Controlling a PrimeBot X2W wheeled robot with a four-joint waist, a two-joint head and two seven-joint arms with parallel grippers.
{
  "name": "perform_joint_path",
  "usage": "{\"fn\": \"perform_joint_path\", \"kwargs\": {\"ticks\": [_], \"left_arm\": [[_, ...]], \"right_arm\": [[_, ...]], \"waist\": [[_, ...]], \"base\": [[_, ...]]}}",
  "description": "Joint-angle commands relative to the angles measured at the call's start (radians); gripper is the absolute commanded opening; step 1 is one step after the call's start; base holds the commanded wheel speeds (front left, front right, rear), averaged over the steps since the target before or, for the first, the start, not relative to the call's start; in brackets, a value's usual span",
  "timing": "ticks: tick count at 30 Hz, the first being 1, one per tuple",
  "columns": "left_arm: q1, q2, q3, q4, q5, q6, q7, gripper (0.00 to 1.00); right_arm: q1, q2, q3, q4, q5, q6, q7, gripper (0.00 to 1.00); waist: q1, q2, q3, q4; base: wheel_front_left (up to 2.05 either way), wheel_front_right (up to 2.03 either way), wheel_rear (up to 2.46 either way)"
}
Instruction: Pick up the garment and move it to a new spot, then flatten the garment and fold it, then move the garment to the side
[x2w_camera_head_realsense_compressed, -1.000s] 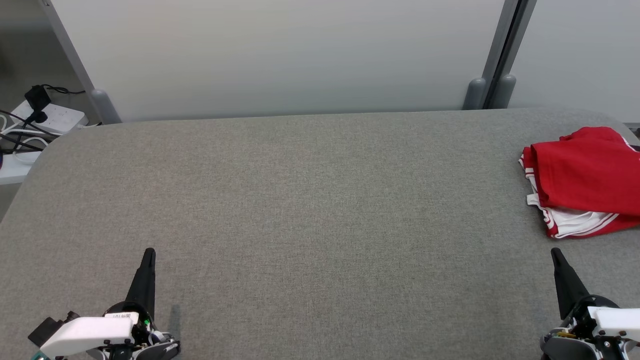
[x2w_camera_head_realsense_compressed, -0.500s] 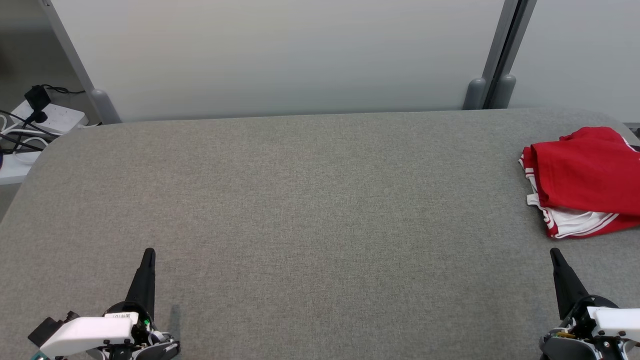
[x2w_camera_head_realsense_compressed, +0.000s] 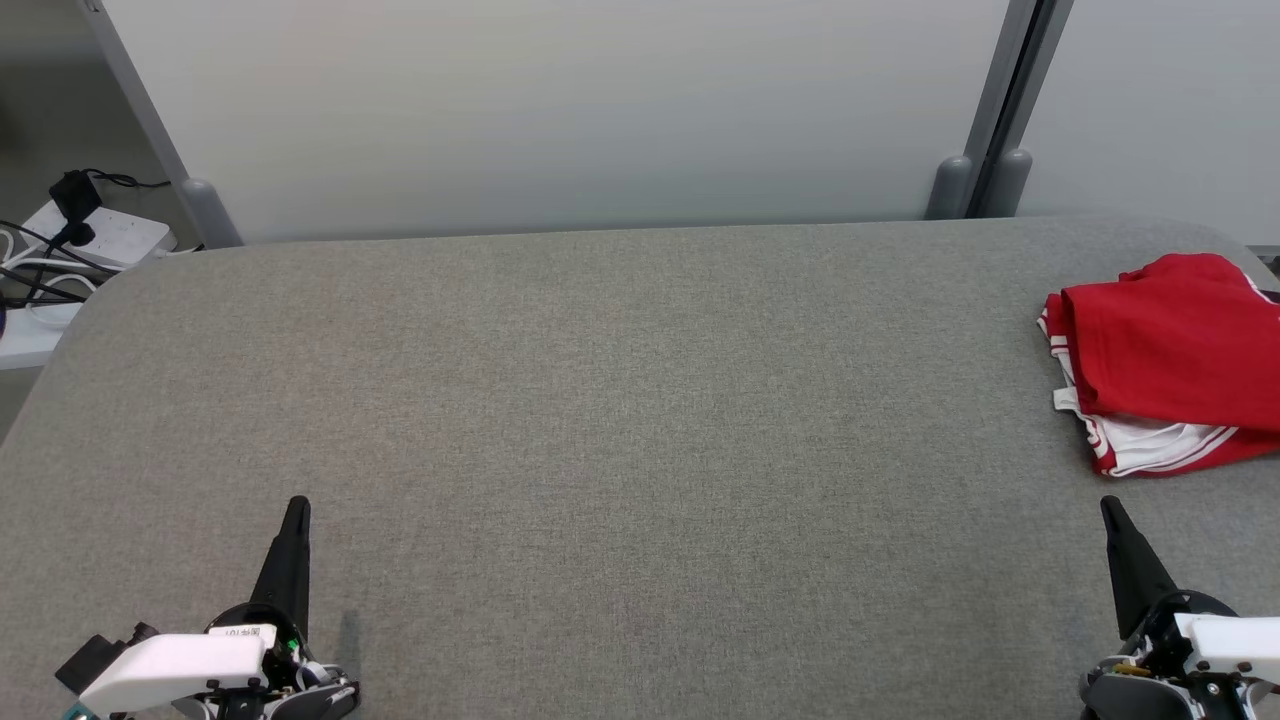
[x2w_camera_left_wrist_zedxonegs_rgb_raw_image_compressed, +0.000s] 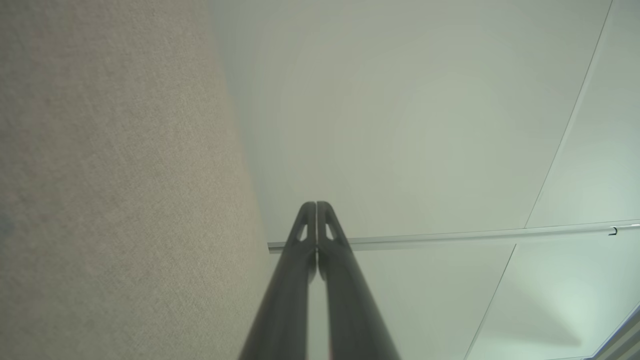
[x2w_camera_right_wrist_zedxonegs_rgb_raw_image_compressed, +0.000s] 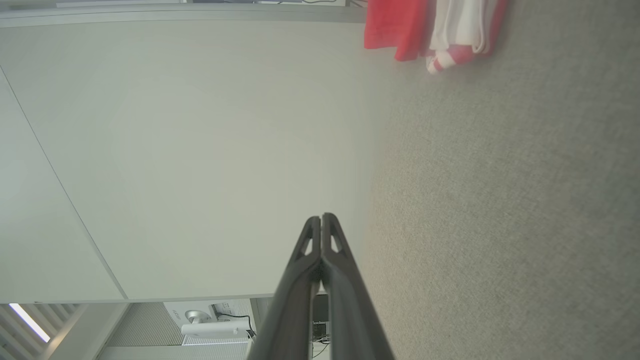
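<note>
red and white cloth, the garment (x2w_camera_head_realsense_compressed: 1170, 350), lies in a loose folded stack at the far right edge of the grey fabric-covered bench (x2w_camera_head_realsense_compressed: 640, 400), partly cut off by the right border of the head view. its red layer is on top, and white layers with red stripes show beneath along the near side. the right wrist view catches the same stack at its top edge, well ahead of the fingers.

the left gripper (x2w_camera_head_realsense_compressed: 297, 508) sits at the lower left of the head view over bare bench, clenched on nothing, its dark fingers pointing toward the far side. the left wrist view shows the two tips meeting. the right gripper (x2w_camera_head_realsense_compressed: 1108, 505) sits at the lower right, nearer the robot than the garment and apart from it, also clenched and empty, tips pressed together in the right wrist view.

behind the bench stand pale wall panels (x2w_camera_head_realsense_compressed: 560, 110) and a grey post (x2w_camera_head_realsense_compressed: 985, 110). off the far left corner lies a white power strip (x2w_camera_head_realsense_compressed: 100, 235) with black cables.
</note>
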Motion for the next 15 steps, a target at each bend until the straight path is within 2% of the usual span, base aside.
{"fn": "perform_joint_path", "kwargs": {"ticks": [1,15], "left_arm": [[-0.053,0.009,0.032,-0.023,0.0,-0.008,0.005,0.0],[-0.054,0.009,0.033,-0.023,0.001,-0.008,0.006,0.0]], "right_arm": [[-0.044,-0.012,0.017,-0.026,0.001,0.002,0.01,0.0],[-0.044,-0.011,0.015,-0.026,-0.001,0.002,0.011,0.0]], "waist": [[0.0,0.0,0.0,0.0],[0.0,0.0,0.0,0.0]], "base": [[0.0,0.0,0.0],[0.0,0.0,0.0]]}}
